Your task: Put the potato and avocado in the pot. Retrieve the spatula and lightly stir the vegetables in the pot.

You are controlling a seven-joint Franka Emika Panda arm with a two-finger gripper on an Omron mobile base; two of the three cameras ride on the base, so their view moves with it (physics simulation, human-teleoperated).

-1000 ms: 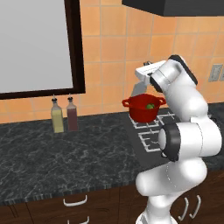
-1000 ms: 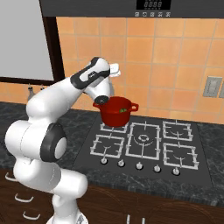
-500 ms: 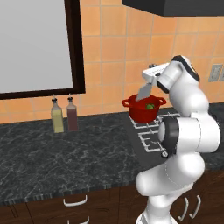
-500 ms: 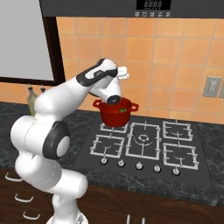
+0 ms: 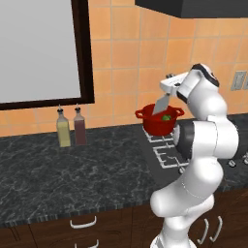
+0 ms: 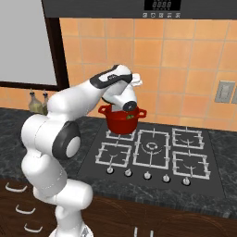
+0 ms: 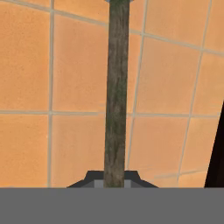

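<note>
Above the pot (image 5: 157,123), my gripper (image 7: 114,177) pinches the spatula (image 5: 160,104) by its handle. Blade dips inside, beside the avocado (image 5: 166,117).

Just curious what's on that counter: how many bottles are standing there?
2: a yellowish bottle and a dark reddish bottle, side by side on the counter against the tiled wall, below the window, left of the pot.

The red pot (image 6: 122,121) sits on the back-left burner of the stove (image 6: 152,152), the avocado (image 6: 130,116) inside it, the arm's hand just above the pot
</note>
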